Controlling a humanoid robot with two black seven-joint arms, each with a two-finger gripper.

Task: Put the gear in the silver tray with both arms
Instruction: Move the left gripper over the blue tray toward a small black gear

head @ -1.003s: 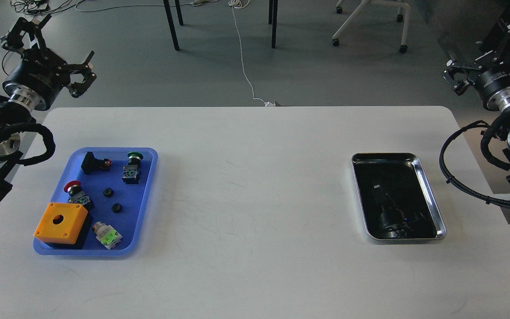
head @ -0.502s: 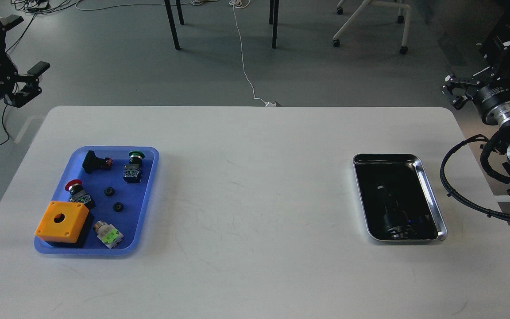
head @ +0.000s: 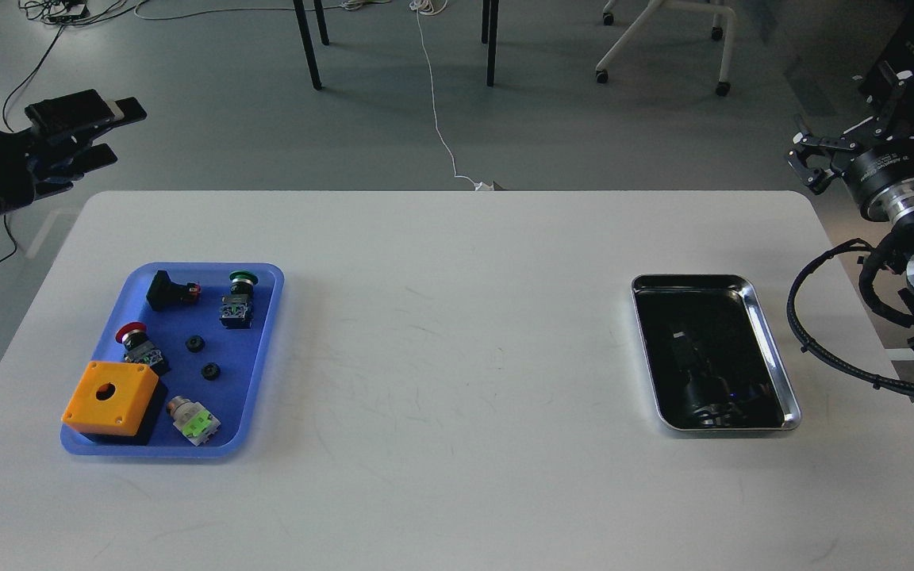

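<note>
This looks like a robotics lab or test room. A plain white table (head: 441,357) stands on a grey floor (head: 584,135) strewn with loose cables (head: 437,119); black table legs (head: 310,47) and the wheeled base of an office chair (head: 663,47) show behind it. A blue tray (head: 263,349) of industrial push-button parts and an orange switch box (head: 110,398) suggest bench trials.
</note>
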